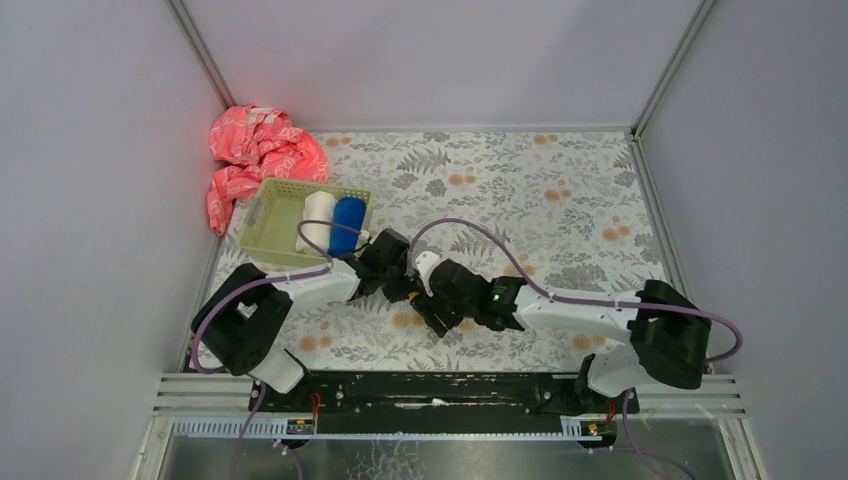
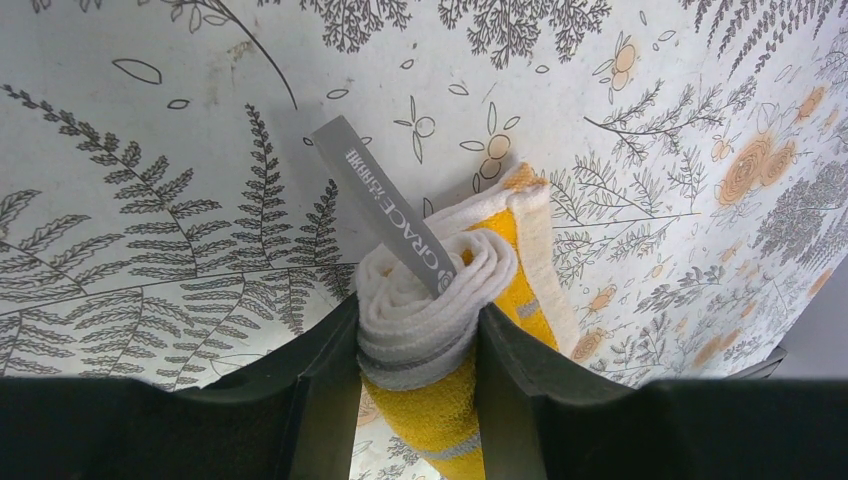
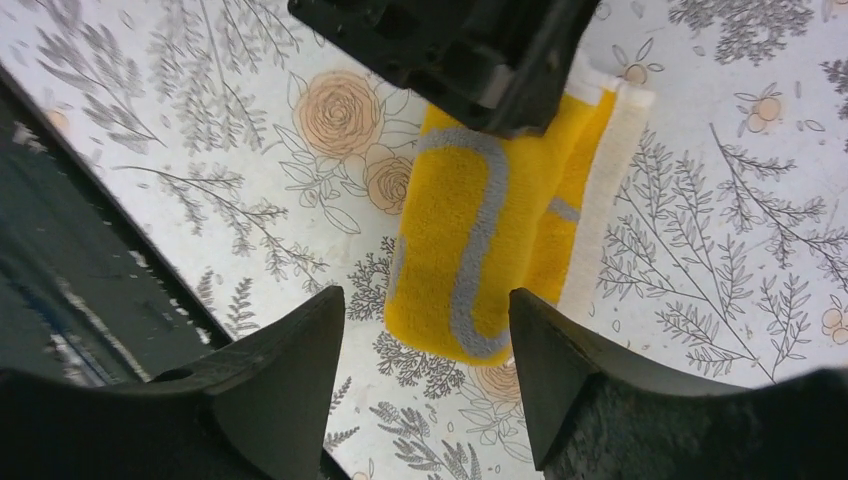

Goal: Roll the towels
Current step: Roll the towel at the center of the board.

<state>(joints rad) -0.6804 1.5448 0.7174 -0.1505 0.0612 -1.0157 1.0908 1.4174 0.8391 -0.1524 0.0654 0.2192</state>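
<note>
1. Hardware at the near edge: two arm bases (image 1: 245, 335) on a black rail (image 1: 430, 390), both arms reaching in toward the middle of the counter (image 1: 560, 190), which has a floral print.
2. Right gripper (image 3: 425, 300): jaws parted and holding nothing. It hangs low over the counter, with its fingertips on either side of the near end of the roll and clear of it.
3. Yellow-orange towel (image 3: 470, 230): one, rolled, with a grey stripe and a cream-white edge band. It lies on the counter at centre, between the two grippers. Its outer flap lies loose alongside the roll.
4. Left gripper (image 2: 418, 320): closed on the far end of the yellow-orange towel, with a finger pressed against each side of the roll. The spiral of layers shows at that end.
5. Label (image 2: 385, 205): a grey woven strip with white lettering, sticking out of the middle of the spiral.
6. Basket (image 1: 262, 225): pale green with slotted walls, far left on the counter.
7. Cream-white towel (image 1: 318, 220): rolled, inside the basket.
8. Royal blue towel (image 1: 348, 225): rolled, inside the basket, touching the right side of the cream-white towel.
9. Pink-red cloth (image 1: 260, 155): white pattern, crumpled in the far left corner behind the basket.
</note>
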